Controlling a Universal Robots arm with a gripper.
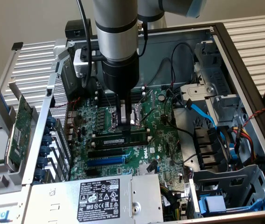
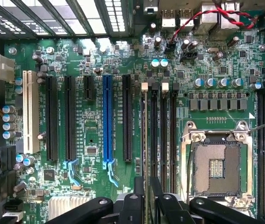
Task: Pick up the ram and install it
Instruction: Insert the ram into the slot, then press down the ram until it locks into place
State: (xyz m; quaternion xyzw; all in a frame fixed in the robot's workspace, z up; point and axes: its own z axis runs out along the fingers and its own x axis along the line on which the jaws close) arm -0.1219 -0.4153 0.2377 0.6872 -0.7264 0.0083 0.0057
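Ram [image 1: 121, 139]: sits lengthwise in a black memory slot on the motherboard [image 1: 144, 156], inside the open computer case [image 1: 244, 60]. It lies level, just beside the CPU socket [image 2: 216, 168].

Gripper [image 1: 126, 125]: hangs straight down over the middle of the ram, fingertips close above its top edge. The jaws stand a little apart and carry nothing. Cannot tell whether the tips touch the stick.

Wrist view: gripper [image 2: 149, 203] lines up with the row of memory slots [image 2: 164, 140], between the blue card slot [image 2: 107, 121] and the socket.

Expansion card [image 1: 18, 135]: outside the case, at the exterior view's left.
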